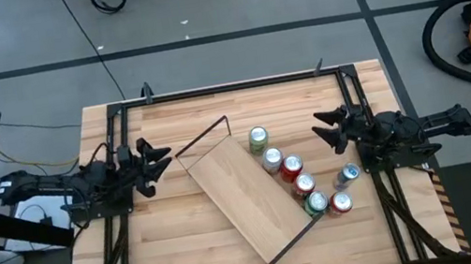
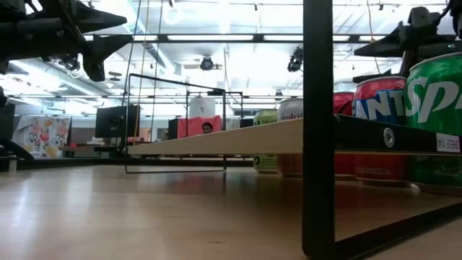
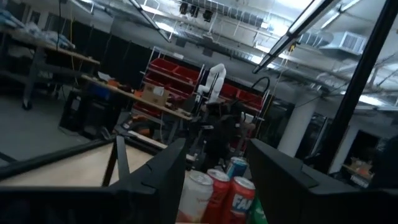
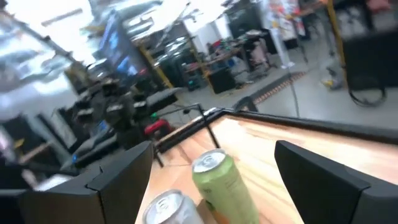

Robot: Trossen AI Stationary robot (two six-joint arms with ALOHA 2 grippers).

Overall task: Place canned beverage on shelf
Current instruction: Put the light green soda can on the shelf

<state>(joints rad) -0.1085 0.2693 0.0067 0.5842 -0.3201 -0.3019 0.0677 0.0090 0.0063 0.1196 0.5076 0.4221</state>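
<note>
While both your pincers hang open and empty, left (image 1: 156, 156) and right (image 1: 328, 129), the shelf (image 1: 246, 197) lies slantwise mid-counter (image 1: 188, 253). Seven cans (image 1: 293, 168) stand just beside its right edge.

Two matte black jointed arms, angular black housings, left tool (image 1: 156, 158) and right tool (image 1: 330, 129) each with two pointed dark fingers

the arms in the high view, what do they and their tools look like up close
Both arms are dark, nearly black, built from chunky jointed segments. The left tool and the right tool each end in two pointed, wedge-shaped fingers. In the wrist views those fingers look like broad, flat, matte black slabs with angled edges. No coloured markings show on them.
</note>
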